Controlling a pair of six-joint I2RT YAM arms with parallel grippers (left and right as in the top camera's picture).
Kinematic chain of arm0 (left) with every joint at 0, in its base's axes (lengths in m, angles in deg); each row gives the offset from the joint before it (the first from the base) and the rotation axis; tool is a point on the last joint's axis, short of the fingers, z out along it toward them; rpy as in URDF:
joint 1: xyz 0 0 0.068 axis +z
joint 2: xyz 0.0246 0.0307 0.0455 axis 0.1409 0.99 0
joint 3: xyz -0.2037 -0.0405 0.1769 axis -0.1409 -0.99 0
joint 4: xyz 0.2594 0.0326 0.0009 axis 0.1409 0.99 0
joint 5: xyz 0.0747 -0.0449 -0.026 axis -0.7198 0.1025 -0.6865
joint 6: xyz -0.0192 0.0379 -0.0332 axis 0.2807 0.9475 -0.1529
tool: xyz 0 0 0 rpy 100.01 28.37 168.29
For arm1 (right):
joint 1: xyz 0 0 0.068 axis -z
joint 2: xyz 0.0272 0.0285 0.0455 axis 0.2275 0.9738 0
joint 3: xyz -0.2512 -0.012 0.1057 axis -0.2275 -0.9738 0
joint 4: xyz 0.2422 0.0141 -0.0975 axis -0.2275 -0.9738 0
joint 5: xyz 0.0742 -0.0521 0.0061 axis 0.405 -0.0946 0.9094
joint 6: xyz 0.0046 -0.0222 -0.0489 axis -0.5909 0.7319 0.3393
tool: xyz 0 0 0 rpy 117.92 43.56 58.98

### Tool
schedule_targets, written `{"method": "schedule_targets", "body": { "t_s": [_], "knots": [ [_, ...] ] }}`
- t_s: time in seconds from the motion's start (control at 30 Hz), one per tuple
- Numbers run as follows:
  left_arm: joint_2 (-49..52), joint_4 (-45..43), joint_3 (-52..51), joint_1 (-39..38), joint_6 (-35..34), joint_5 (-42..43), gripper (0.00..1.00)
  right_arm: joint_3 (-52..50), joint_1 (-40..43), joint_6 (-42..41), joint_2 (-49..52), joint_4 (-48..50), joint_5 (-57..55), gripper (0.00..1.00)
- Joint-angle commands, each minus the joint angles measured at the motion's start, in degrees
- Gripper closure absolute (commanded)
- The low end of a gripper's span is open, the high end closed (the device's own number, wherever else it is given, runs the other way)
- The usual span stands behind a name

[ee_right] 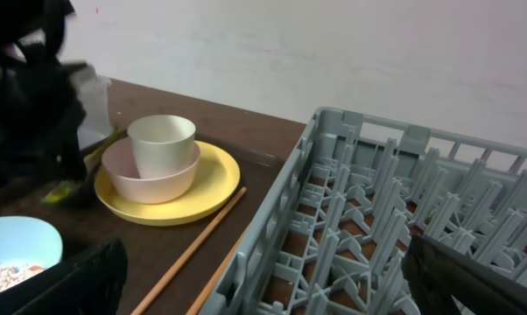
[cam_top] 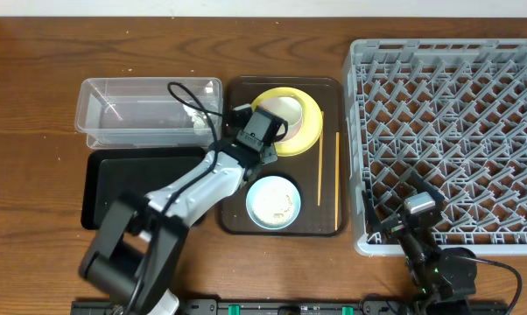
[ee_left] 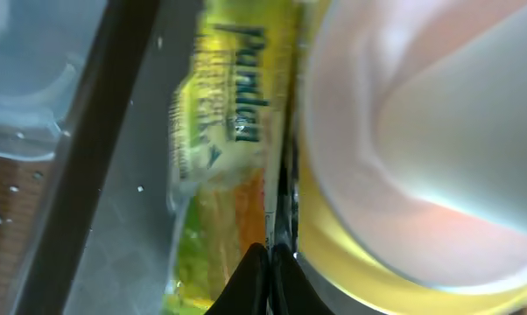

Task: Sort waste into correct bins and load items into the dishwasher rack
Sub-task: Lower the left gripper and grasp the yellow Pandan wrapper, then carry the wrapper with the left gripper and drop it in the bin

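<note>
The yellow-green snack wrapper (ee_left: 224, 131) lies on the brown serving tray's left side, beside the yellow plate (cam_top: 309, 127). My left gripper (ee_left: 270, 258) is shut with its tips on the wrapper's edge, at the plate's left rim (cam_top: 246, 133). The pink bowl (ee_right: 150, 179) sits on the plate with the white cup (ee_right: 161, 140) in it. The light blue bowl (cam_top: 272, 201) holds rice crumbs. Two chopsticks (cam_top: 320, 179) lie on the tray's right side. My right gripper (ee_right: 263, 289) is open and empty over the front-left corner of the grey rack (cam_top: 456, 131).
The clear tub (cam_top: 123, 109) stands at the back left, with something white at its right end under a cable. The black tray (cam_top: 115, 188) lies in front of it. The brown serving tray (cam_top: 237, 219) sits between these bins and the rack.
</note>
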Motion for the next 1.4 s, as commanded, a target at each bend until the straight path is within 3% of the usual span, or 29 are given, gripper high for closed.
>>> {"method": "schedule_targets", "body": {
  "t_s": [0.0,0.17,0.4,0.53,0.97,1.03,1.1,1.23,1.37],
  "knots": [
    [-6.6,0.6,0.2,-0.1,0.3,-0.9,0.94,-0.1,0.0,-0.1,-0.2,-0.2,0.1,0.01],
    [-14.6,1.8,0.2,0.2,0.3,-1.7,0.94,-0.1,0.0,-0.1,-0.2,-0.2,0.1,0.01],
    [-21.6,1.7,0.2,2.6,0.3,-15.7,0.94,-0.1,0.0,-0.1,-0.2,-0.2,0.1,0.01],
    [-21.0,1.8,0.2,6.4,0.3,-20.0,0.94,-0.1,0.0,-0.1,-0.2,-0.2,0.1,0.01],
    [-11.9,-3.7,0.2,17.9,0.3,-19.7,0.9,-0.1,0.0,-0.1,-0.2,-0.2,0.1,0.01],
    [-11.7,-4.1,0.2,18.1,0.3,-19.7,0.84,-0.1,0.0,-0.1,-0.2,-0.2,0.1,0.01],
    [-11.7,-4.5,0.2,18.2,0.3,-19.7,0.7,-0.1,0.0,-0.1,-0.2,-0.2,0.1,0.01],
    [-11.9,-6.2,0.2,18.1,3.5,-19.1,0.62,-0.1,0.0,-0.1,-0.2,-0.2,0.1,0.01],
    [-14.3,-5.2,0.2,17.2,6.3,-6.0,0.57,-0.1,0.0,-0.1,-0.2,-0.2,0.1,0.01]
  ]
}}
